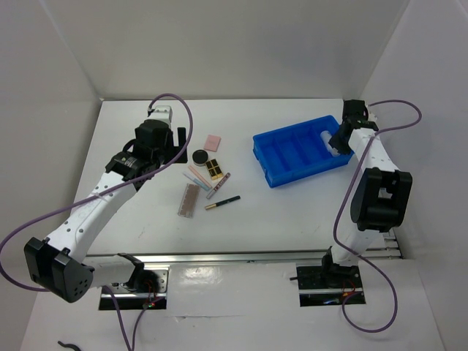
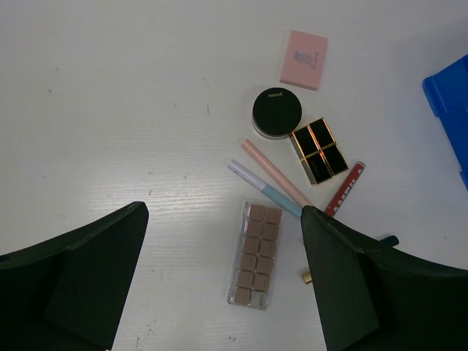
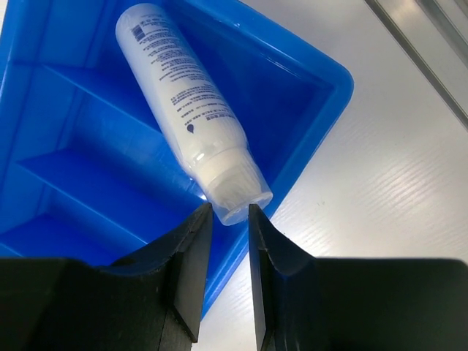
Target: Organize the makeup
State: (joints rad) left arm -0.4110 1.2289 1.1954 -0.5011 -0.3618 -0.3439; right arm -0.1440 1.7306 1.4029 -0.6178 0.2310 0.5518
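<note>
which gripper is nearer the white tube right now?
Right. The right gripper sits at the cap end of the white tube, over the blue tray. The left gripper hangs across the table, above the loose makeup left of the tray.

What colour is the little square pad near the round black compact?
Pink. The small pink square pad shows best in the left wrist view.

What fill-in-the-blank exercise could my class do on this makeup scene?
The white tube lies in the ____ tray.
The round compact is coloured ____.
The left gripper is wide ____.
Missing words: blue; black; open.
</note>
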